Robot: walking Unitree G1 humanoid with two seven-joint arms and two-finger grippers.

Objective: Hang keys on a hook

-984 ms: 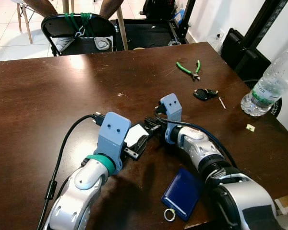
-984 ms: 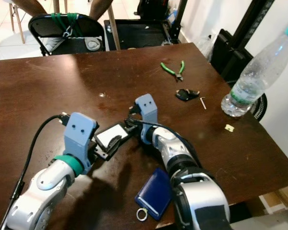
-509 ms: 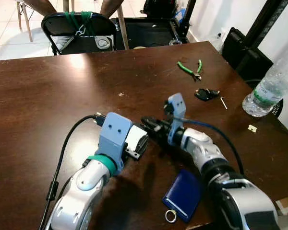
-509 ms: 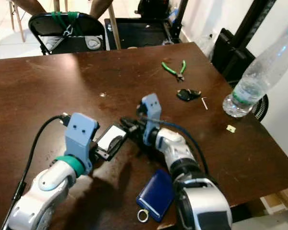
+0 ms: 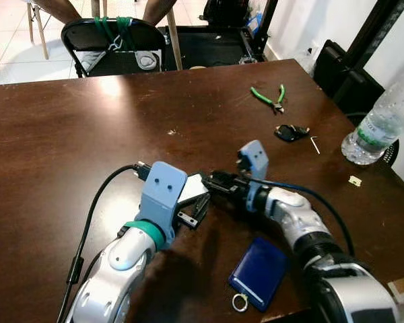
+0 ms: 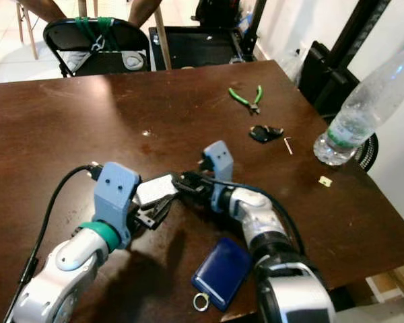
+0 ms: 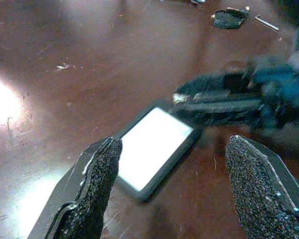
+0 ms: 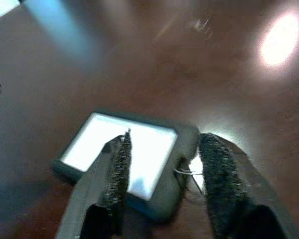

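The flat grey white-faced key tag [image 7: 154,147] is held above the dark brown wooden table [image 5: 67,128] by the right gripper [image 8: 162,152], with the left gripper [image 7: 169,186] spread; a firm edge pinch is advised.

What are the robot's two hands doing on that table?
Both grippers meet over a small flat tag with a white face held above the brown table. The right gripper has its fingers around one end. The left gripper hangs open over it. A blue tag with a ring lies nearer the robot.
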